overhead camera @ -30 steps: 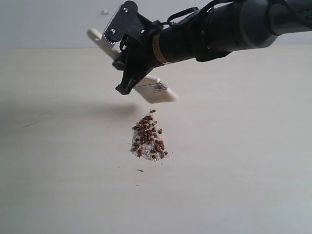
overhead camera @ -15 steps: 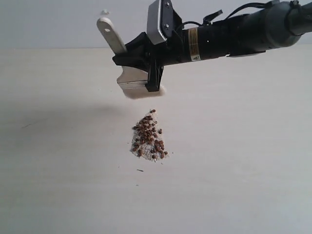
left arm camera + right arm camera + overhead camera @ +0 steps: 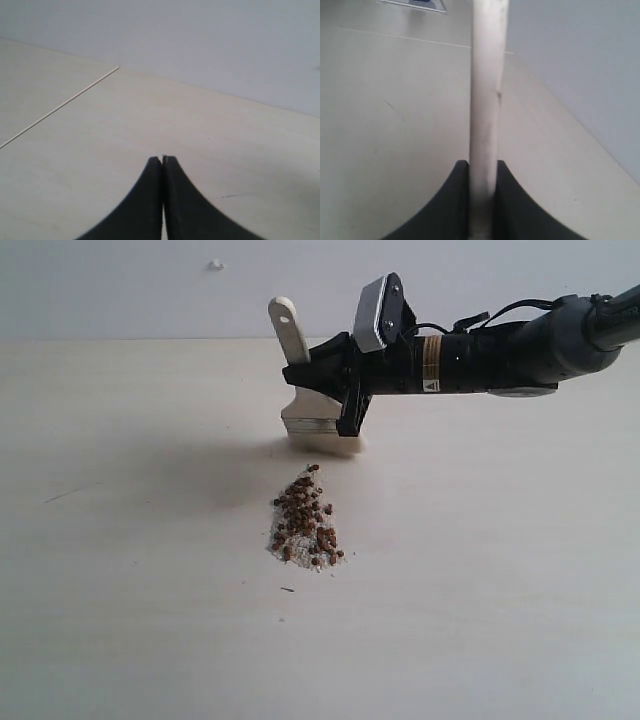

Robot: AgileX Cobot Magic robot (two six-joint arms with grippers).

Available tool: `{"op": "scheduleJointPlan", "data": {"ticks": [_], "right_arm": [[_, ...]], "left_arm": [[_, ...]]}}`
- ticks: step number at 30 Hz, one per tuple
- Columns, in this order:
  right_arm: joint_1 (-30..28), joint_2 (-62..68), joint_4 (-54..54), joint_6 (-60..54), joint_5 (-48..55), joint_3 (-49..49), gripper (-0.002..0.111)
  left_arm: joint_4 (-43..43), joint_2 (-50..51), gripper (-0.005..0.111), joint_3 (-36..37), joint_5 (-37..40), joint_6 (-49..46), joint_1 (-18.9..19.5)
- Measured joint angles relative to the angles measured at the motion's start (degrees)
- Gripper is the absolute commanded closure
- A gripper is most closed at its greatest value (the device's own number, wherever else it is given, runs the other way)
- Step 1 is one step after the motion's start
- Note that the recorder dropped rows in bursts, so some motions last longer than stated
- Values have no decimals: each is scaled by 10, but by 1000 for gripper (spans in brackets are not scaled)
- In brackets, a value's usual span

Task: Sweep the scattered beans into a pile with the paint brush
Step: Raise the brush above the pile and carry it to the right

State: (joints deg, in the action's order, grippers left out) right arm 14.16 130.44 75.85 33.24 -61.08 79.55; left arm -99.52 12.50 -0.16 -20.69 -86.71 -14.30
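The beans (image 3: 306, 517) lie in one small heap of reddish-brown grains and pale crumbs on the pale table (image 3: 500, 570). Just behind the heap, the paint brush (image 3: 318, 416) stands nearly upright, its cream bristles (image 3: 325, 444) at the table surface and its wooden handle (image 3: 291, 332) pointing up. My right gripper (image 3: 345, 390) is shut on the brush near the ferrule, reaching in from the right. In the right wrist view the handle (image 3: 485, 90) runs straight out from between the fingers (image 3: 509, 200) of the right gripper (image 3: 483, 167). My left gripper (image 3: 162, 161) is shut and empty over bare table.
A small white speck (image 3: 215, 264) sits on the wall behind the table. A thin dark mark (image 3: 60, 494) shows on the tabletop at the left. A seam line (image 3: 60, 106) crosses the surface in the left wrist view.
My right arm swung the brush from a flat tilt to upright, carried it right and lowered the bristles to the table behind the heap. The beans have not moved.
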Motion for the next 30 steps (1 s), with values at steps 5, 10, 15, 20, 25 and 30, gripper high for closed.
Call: {"op": "scheduleJointPlan", "data": {"ticks": [5, 10, 15, 20, 25, 30], "right_arm": [[0, 4, 48, 59, -44, 0, 108], [0, 5, 89, 107, -61, 0, 108], [0, 5, 128, 145, -83, 0, 108], [0, 5, 127, 153, -86, 0, 108], [0, -7, 108, 156, -84, 0, 108], [0, -40, 92, 155, -74, 0, 108]], "left_arm": [[0, 0, 107, 0, 0, 0, 0], [0, 0, 107, 0, 0, 0, 0], [0, 0, 107, 0, 0, 0, 0], [0, 0, 107, 0, 0, 0, 0], [0, 0, 107, 0, 0, 0, 0], [0, 0, 107, 0, 0, 0, 0]]}}
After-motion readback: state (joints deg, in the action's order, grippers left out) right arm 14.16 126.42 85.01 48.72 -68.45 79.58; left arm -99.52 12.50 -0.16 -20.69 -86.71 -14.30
